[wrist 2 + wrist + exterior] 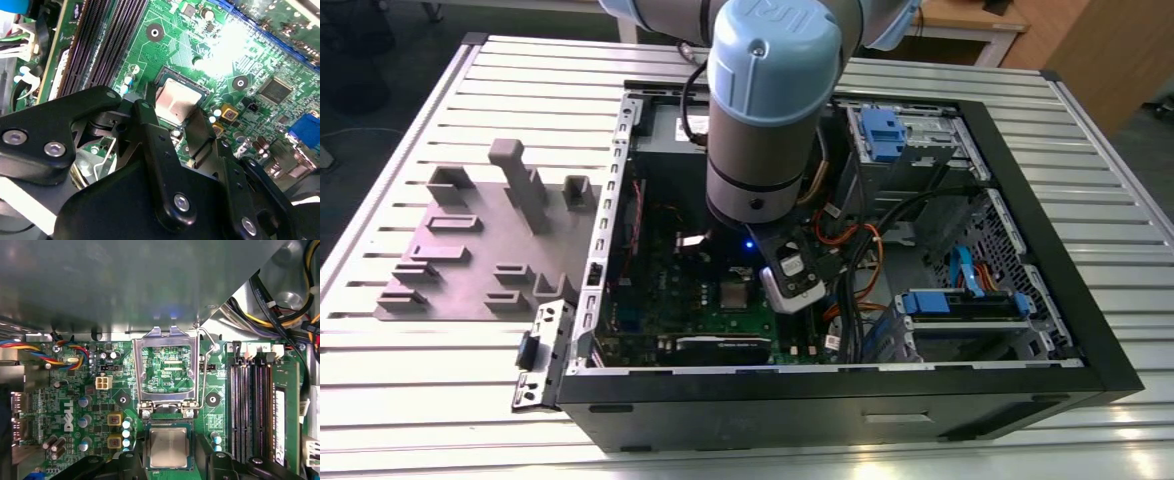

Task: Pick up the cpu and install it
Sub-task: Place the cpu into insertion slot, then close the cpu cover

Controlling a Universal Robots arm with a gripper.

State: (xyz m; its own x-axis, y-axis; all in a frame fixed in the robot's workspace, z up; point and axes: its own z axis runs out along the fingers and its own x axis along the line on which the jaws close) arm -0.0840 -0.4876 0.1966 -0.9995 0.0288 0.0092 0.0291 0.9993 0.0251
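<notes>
Seating looks like the step in hand: the small flat square cpu with its shiny silver top (170, 447) lies level inside the dark square socket on the green motherboard (75, 390), not lifted clear of it. The black two-fingered gripper (172, 459) hangs directly over the chip. In both wrist views its fingers (217, 467) stand spread, one on each side of the socket. I see no pad pressing on the chip's edges, so I judge the chip free rather than pinched. In the exterior view the chip (738, 295) sits at about 6 o'clock from the grey-and-blue arm (767, 120), deep inside the open black computer case (854, 410), with the blue-tabbed drive bays (961, 300) off toward 3 o'clock. The rectangular silver metal socket frame (167, 340) is swung open off the socket, just beside the chip, and its thin wire lever (200, 370) is unlatched, so the chip looks placed but not clamped. Any move from here calls for straight travel with no sideways drag, because the fingers are close to the socket walls and a nudge could skew the chip on its contacts. The dark memory slots (250, 410) run near one finger and leave little room.
</notes>
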